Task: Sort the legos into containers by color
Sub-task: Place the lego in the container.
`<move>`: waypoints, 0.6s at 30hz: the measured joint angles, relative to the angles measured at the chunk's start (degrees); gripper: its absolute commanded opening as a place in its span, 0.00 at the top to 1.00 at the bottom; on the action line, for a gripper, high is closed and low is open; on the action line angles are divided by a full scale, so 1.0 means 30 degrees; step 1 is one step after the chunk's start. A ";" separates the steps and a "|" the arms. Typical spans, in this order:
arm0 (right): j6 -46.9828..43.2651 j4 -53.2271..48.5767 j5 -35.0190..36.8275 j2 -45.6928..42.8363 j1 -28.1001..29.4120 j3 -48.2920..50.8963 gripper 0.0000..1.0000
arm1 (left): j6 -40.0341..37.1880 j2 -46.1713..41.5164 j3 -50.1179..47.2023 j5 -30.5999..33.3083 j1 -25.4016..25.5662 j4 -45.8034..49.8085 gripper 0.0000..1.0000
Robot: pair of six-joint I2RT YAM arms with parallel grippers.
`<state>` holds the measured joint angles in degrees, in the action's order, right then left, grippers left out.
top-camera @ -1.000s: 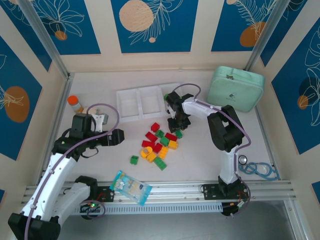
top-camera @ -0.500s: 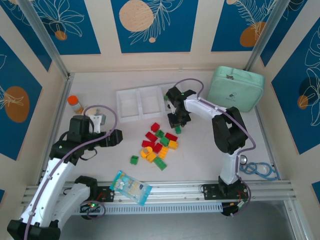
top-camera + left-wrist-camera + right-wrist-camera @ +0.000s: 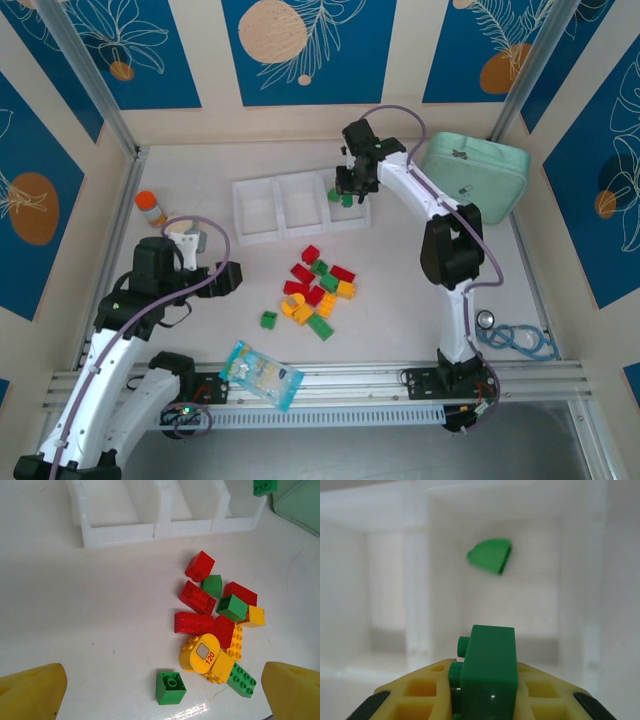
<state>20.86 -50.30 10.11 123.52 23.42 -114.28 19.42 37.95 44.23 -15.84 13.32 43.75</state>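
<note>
The right gripper (image 3: 487, 696) clamps a green brick (image 3: 488, 662) above the right bin (image 3: 530, 600), where one green piece (image 3: 490, 556) lies. The left gripper (image 3: 233, 277) has its fingers apart, near the pile (image 3: 217, 625).

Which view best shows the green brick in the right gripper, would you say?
Right wrist: the green brick sits close-up between the fingers. Top external shows it tiny; left wrist perhaps a cropped corner.
</note>
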 measured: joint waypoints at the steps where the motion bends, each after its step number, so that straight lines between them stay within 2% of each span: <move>1: 0.0015 -0.0066 -0.0007 0.0685 -0.0204 -0.0605 0.84 | 0.0000 0.0007 0.0000 -0.0007 0.0000 0.0007 0.01; 8: 0.0000 -0.1217 -0.0036 0.3548 -0.0503 -0.3854 0.78 | -0.0146 0.0138 0.0000 -0.0882 0.0000 -0.0007 0.01; 11: 0.0007 -0.1654 -0.0102 0.4291 -0.0452 -0.5260 0.72 | -0.0153 0.0131 0.0000 -0.1319 0.0000 -0.0015 0.01; 14: 0.0168 -0.2069 -0.0160 0.4699 -0.0452 -0.6033 0.59 | -0.0262 0.0146 0.0000 -0.2251 0.0000 -0.0073 0.01; 16: 0.0335 -0.2331 -0.0146 0.4852 -0.0386 -0.6288 0.42 | -0.0393 0.0153 0.0000 -0.3249 0.0000 -0.0328 0.01; 18: 0.0393 -0.2681 -0.0007 0.4874 -0.0306 -0.6390 0.32 | -0.0488 0.0153 0.0000 -0.4014 0.0000 -0.0532 0.01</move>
<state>22.04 -58.35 10.09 138.15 22.50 -133.45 17.96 38.41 44.23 -27.88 13.32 42.15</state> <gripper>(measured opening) 0.600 0.994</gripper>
